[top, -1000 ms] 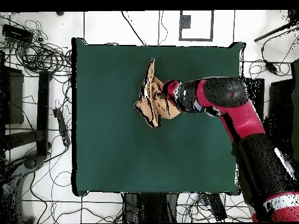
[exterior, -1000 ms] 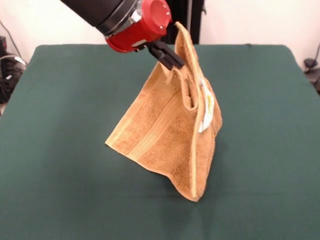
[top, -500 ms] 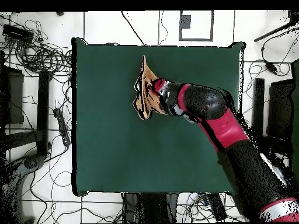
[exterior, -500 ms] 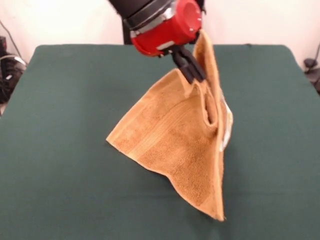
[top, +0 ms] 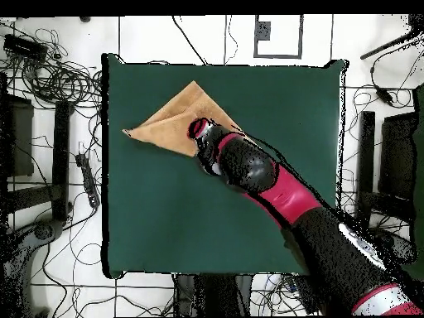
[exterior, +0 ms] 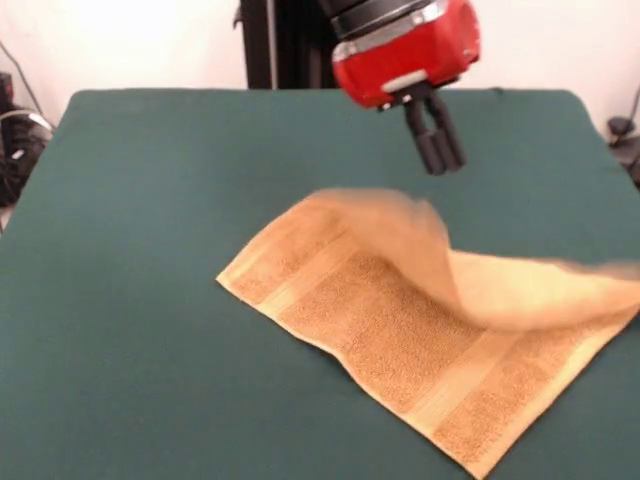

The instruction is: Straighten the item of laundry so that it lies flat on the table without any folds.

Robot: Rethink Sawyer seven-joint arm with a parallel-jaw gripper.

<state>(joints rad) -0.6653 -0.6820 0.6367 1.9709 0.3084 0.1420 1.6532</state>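
Observation:
The item of laundry [exterior: 390, 330], an orange-tan towel with paler bands, lies spread on the green table [exterior: 140, 200] toward its near right. Its far edge is blurred and still curled up over the flat part. My gripper [exterior: 440, 165] hangs just above that edge, fingers closed and holding nothing. Seen from overhead, the towel [top: 170, 120] is a kite shape near the table's [top: 166, 215] top left, and my arm [top: 248, 166] covers its lower right corner.
Cables [top: 58, 79] and stands lie on the floor around the table. A black post [exterior: 270, 45] rises behind the table's far edge. The towel's right corner reaches close to the table's right side in the front view.
The gripper swung right in the front view and let go of the towel. The towel dropped from a hanging peak and is spreading out on the table.

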